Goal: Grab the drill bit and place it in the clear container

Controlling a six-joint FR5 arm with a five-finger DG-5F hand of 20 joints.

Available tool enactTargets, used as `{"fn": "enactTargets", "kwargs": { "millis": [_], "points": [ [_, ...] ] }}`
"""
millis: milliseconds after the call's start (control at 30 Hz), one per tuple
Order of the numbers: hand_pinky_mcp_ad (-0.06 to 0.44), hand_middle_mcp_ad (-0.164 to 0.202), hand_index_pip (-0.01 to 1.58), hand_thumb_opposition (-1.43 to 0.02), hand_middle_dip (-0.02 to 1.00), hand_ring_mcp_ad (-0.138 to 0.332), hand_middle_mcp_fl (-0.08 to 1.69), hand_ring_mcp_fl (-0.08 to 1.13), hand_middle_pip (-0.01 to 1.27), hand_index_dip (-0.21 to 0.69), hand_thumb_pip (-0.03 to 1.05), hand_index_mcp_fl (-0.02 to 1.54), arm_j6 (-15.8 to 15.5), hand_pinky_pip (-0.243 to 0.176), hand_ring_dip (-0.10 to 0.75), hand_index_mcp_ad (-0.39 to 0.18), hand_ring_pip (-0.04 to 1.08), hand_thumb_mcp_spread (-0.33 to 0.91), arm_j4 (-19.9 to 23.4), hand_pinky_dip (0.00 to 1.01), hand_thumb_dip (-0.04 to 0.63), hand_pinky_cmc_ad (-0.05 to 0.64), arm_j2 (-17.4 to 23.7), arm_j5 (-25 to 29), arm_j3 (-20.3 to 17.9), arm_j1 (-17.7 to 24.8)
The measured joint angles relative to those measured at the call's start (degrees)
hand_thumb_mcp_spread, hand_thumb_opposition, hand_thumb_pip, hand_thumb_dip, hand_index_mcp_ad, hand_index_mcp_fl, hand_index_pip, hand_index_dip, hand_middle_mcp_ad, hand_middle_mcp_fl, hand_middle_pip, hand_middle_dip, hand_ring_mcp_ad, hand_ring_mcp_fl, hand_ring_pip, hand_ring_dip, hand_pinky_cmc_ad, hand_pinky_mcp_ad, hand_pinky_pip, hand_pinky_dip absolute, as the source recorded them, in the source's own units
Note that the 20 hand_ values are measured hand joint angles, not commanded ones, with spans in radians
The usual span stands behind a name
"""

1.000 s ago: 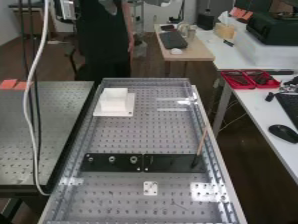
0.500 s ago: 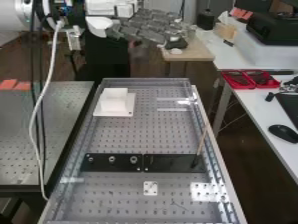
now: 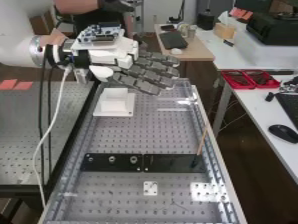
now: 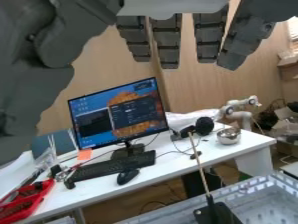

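Hanging up high with an open, empty hand (image 3: 148,75) (well apart from the thin stick (image 3: 201,141) leaning at the black bar (image 3: 169,162)).

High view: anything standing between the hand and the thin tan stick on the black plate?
Nothing visible. From the hand to the stick, the line passes over the perforated floor; the white block sits off it, to the view's left. Can't confirm the stick is the drill bit.

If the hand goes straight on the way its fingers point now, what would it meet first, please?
Probably the white desk with the red trays, since the hand points toward it; but depth is unclear, and the hand might pass above it.
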Motion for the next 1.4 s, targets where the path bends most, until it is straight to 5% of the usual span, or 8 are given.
{"fn": "enactTargets", "kwargs": {
  "millis": [267,500,767,1400],
  "points": [
    [0.25,0.157,0.1,-0.73,0.04,0.258,0.0,0.02,0.15,0.164,0.32,0.06,5.2,-0.094,-0.051,-0.038,0.09,0.37,6.3,0.15,0.099,0.377,-4.9,4.1,-2.4,-0.4],
    [0.251,0.152,0.1,-0.74,0.08,0.243,0.01,0.02,0.15,0.25,0.39,0.14,8.0,-0.105,-0.051,-0.051,0.09,0.4,9.5,0.14,0.159,0.4,-8.5,7.6,-3.1,-0.4],
    [0.25,0.14,0.56,-0.79,0.11,0.222,0.0,0.02,0.15,0.305,0.44,0.21,9.7,-0.108,-0.051,-0.054,0.07,0.43,13.1,0.14,0.208,0.398,-12.5,12.0,-3.0,-0.6],
    [0.25,0.12,0.93,-0.8,0.14,0.199,0.03,0.02,0.15,0.321,0.41,0.24,10.5,-0.105,-0.047,-0.084,0.08,0.47,14.4,0.14,0.251,0.398,-17.6,16.0,0.7,-1.5]
  ]
}}
